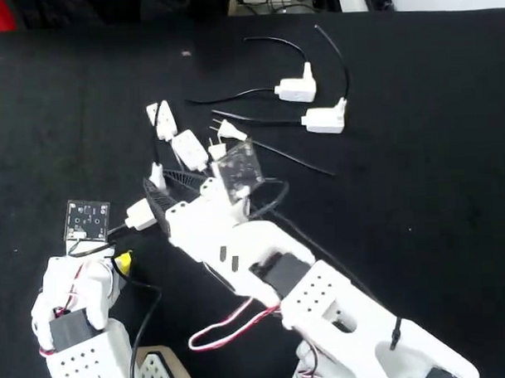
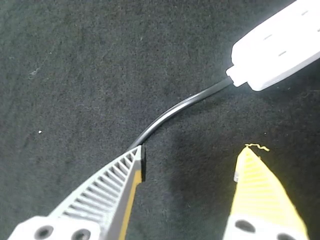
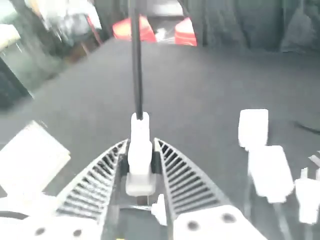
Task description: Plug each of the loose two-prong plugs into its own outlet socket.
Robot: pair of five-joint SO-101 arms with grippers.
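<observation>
My left gripper (image 2: 194, 150) hangs open low over the black table (image 2: 75, 75); its grey ribbed finger (image 2: 112, 192) and yellow finger (image 2: 260, 185) stand well apart with nothing between them; a black cable (image 2: 175, 112) runs from the grey fingertip to a white outlet socket (image 2: 275, 42), which lies just past the yellow finger with its slots facing up. My right gripper (image 3: 140, 145) is clamped on a white plug (image 3: 140, 160); its black cord (image 3: 136, 60) rises straight out from between the fingers; I cannot see its prongs. Beyond that gripper lie several small white socket blocks (image 1: 189, 150); just beside them are loose two-prong plugs (image 1: 220, 129) with bare prongs, on thin black cords. Farthest off, near each other, sit two white outlet sockets (image 1: 297, 89), each with a plug already in it and trailing two black cords.
</observation>
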